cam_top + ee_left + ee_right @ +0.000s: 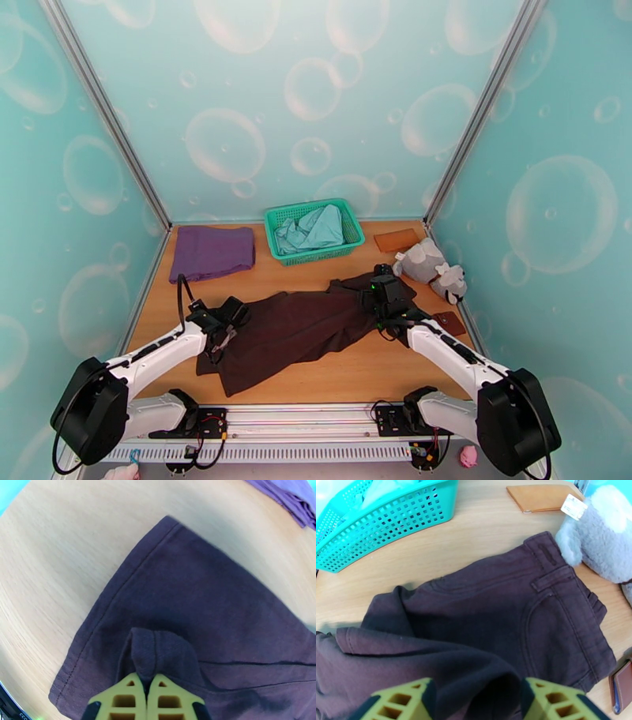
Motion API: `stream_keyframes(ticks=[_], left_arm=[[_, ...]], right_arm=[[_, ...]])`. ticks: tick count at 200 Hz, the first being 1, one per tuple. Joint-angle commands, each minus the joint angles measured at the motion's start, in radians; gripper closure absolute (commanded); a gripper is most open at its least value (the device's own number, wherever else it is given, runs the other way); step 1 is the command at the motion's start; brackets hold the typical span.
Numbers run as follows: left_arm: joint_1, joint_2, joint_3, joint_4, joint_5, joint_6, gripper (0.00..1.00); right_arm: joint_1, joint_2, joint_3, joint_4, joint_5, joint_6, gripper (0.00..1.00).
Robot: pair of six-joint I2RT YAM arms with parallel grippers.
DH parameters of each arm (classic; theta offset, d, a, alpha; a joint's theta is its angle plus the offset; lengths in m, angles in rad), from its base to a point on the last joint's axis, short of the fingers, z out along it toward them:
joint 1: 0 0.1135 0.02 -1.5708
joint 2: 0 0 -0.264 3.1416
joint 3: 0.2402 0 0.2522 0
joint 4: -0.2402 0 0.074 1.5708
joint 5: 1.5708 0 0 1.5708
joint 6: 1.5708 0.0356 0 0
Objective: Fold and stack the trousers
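The dark brown trousers (300, 328) lie spread slantwise across the wooden table, waist to the right and legs toward the near left. My left gripper (220, 331) sits at the leg end. In the left wrist view its yellow fingers (126, 695) are shut on a pinched fold of the trousers (205, 598). My right gripper (385, 304) hovers low over the waist end. In the right wrist view the right gripper (476, 693) stands open, with a raised hump of the trousers (493, 606) between its fingers (407, 699).
A green mesh basket (276, 217) holding a pale teal garment (312, 229) stands at the back centre. A folded purple cloth (212, 251) lies at the back left. A grey plush toy (430, 268), a tan wallet (396, 239) and a dark wallet (449, 322) crowd the right side.
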Motion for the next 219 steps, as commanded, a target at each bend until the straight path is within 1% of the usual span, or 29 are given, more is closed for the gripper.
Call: stream_keyframes(ticks=[1,19,29,46,57,81,105,128,146,172,198,219], left_arm=[[-0.013,-0.035,0.102,-0.078,-0.053,0.018,1.0],[-0.017,-0.032,0.147,-0.123,-0.075,0.023,1.0],[-0.016,-0.025,0.2,-0.143,-0.103,0.027,1.0],[0.001,0.007,0.245,-0.185,-0.144,0.03,1.0],[0.018,0.036,0.276,-0.216,-0.156,0.029,1.0],[0.019,0.073,0.318,-0.264,-0.169,0.003,1.0],[-0.025,0.045,0.3,-0.264,-0.129,-0.03,1.0],[-0.112,-0.039,0.263,-0.295,-0.103,-0.113,1.0],[-0.15,-0.102,0.238,-0.314,-0.075,-0.157,1.0],[-0.154,-0.136,0.21,-0.339,-0.083,-0.19,1.0],[-0.155,-0.14,0.213,-0.345,-0.125,-0.227,1.0],[-0.121,-0.127,0.242,-0.345,-0.155,-0.209,1.0]], right_arm=[[0.007,0.013,-0.009,0.024,-0.012,-0.018,0.39],[0.006,0.014,-0.009,0.028,-0.022,-0.017,0.39],[0.006,0.014,-0.01,0.027,-0.022,-0.017,0.39],[0.006,0.01,-0.01,0.027,-0.021,-0.017,0.39],[0.006,0.009,-0.011,0.026,-0.021,-0.017,0.39],[0.006,0.006,-0.013,0.026,-0.018,-0.018,0.38],[0.006,0.015,-0.009,0.03,-0.024,-0.021,0.38],[0.007,0.028,-0.005,0.032,-0.036,-0.022,0.38],[0.007,0.033,-0.004,0.037,-0.05,-0.023,0.38],[0.016,0.033,-0.004,0.037,-0.056,-0.023,0.38],[0.018,0.025,-0.005,0.034,-0.046,-0.024,0.38],[0.019,0.022,-0.007,0.036,-0.045,-0.024,0.38]])
